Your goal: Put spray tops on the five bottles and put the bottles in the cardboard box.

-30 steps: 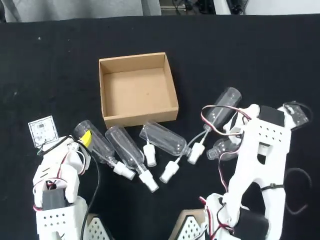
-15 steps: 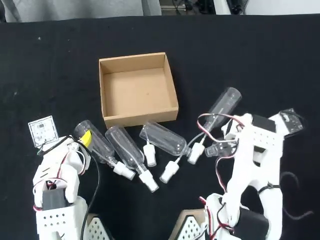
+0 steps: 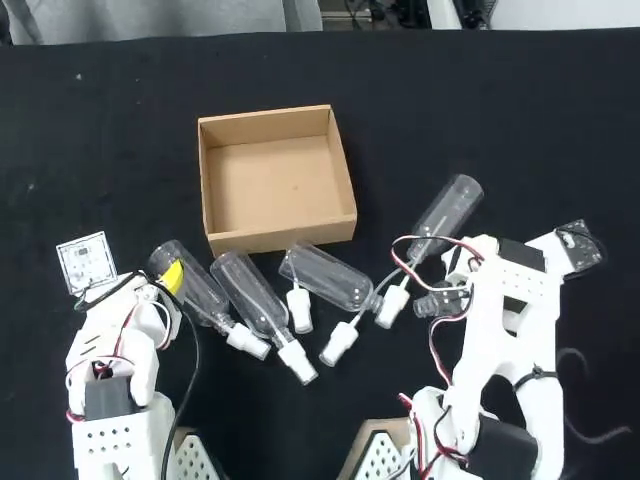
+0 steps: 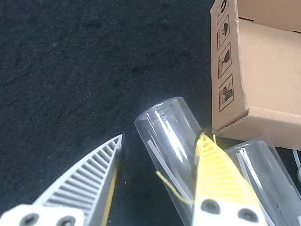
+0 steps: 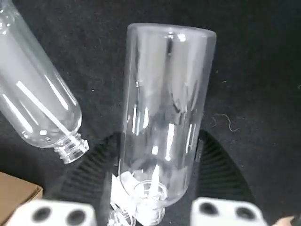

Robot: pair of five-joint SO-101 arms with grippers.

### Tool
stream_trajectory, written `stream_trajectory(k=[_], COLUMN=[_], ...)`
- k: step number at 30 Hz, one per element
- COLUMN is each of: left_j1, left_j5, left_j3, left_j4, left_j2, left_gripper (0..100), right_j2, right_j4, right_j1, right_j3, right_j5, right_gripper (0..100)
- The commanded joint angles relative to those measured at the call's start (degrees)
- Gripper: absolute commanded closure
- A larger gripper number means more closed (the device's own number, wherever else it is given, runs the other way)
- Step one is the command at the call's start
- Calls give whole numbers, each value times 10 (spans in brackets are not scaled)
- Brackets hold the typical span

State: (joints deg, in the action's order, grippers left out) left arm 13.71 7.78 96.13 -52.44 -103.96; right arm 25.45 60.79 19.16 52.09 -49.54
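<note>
Right claw [image 5: 159,136] has shifted, opening around a bottle [image 5: 164,84] (left claw [image 4: 161,137] apart).

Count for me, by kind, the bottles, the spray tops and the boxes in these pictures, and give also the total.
5 clear plastic bottles
5 white spray tops
1 brown cardboard box
Total: 11
</note>
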Motion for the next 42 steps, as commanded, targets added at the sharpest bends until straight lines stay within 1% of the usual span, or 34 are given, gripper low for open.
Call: stream_trajectory(k=[1, 4, 7, 13, 25, 29, 36, 42], left_j1=[1, 1, 1, 1, 1, 1, 1, 1], left_j5=[-1, -1, -1, -1, -1, -1, -1, -1], left_j3=[13, 13, 13, 13, 13, 13, 13, 13], left_j4=[0, 0, 0, 0, 0, 0, 0, 0], left_j2=[-8, -8, -8, -8, -8, -8, -8, -8], left_gripper=[769, 769, 769, 769, 769, 769, 769, 769], right_j2=[26, 26, 26, 29, 30, 31, 31, 31], right_j4=[-12, -14, -13, -11, -9, -8, 88, 172], right_j1=[9, 6, -13, -22, -23, -23, -23, -23], right_j3=[-2, -3, -3, -4, -30, -39, -108, -159], right_j5=[-3, 0, 0, 0, 2, 24, 27, 113], right_gripper=[819, 818, 809, 687, 684, 684, 684, 681])
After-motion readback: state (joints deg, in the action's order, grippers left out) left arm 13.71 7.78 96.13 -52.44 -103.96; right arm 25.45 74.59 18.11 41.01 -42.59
